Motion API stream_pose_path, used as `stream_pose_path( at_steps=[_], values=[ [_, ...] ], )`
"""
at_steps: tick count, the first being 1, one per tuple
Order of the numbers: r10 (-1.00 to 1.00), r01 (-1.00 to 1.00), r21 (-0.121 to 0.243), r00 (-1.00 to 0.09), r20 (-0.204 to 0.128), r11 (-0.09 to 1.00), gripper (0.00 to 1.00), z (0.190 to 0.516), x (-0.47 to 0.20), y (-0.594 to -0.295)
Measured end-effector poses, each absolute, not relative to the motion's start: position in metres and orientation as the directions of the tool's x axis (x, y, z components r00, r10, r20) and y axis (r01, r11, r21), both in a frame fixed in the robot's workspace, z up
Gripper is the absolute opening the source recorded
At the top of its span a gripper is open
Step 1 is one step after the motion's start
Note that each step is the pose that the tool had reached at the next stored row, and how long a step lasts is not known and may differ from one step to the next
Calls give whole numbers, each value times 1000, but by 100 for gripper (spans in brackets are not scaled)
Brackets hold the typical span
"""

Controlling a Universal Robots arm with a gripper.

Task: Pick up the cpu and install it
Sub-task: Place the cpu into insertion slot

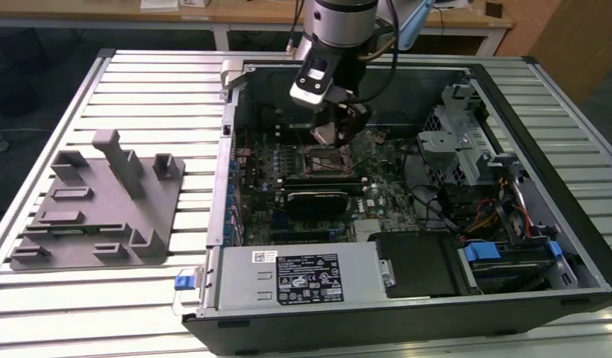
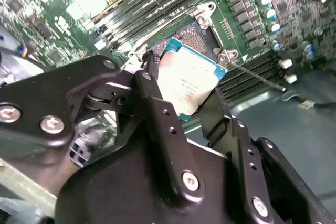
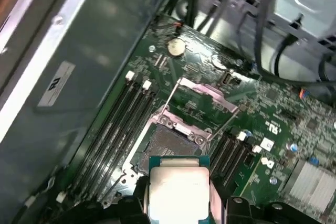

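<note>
The pick-up is done: the gripper [image 2: 184, 90] pinches the cpu [image 2: 190, 82] by two opposite edges over the open socket [image 3: 169, 142], whose load plate [image 3: 202, 100] is flipped up, and the chip does not look seated yet. In the exterior view the gripper hangs at about 12 o'clock of the socket, inside the computer case [image 1: 584, 246]. The fingers [image 2: 157, 114] cover the chip's held edges, and I cannot tell whether it touches the socket.

Under the held cpu [image 3: 178, 190], the open socket [image 3: 168, 142] lies unobstructed, flanked closely by memory slots [image 3: 113, 124] on two sides, its raised load plate [image 3: 202, 95] standing at one edge and the drive cage [image 1: 465, 142] well apart.
</note>
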State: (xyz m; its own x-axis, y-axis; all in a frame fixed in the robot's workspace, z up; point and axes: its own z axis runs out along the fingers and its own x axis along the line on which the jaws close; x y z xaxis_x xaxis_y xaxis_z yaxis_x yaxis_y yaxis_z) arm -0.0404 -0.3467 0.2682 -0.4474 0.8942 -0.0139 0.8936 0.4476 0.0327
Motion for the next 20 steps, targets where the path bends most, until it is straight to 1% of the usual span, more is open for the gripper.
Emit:
stream_pose_path(
  at_steps=[20],
  values=[
    [992,992,33,-124,-14,125,55,267,-40,-347]
  ],
)
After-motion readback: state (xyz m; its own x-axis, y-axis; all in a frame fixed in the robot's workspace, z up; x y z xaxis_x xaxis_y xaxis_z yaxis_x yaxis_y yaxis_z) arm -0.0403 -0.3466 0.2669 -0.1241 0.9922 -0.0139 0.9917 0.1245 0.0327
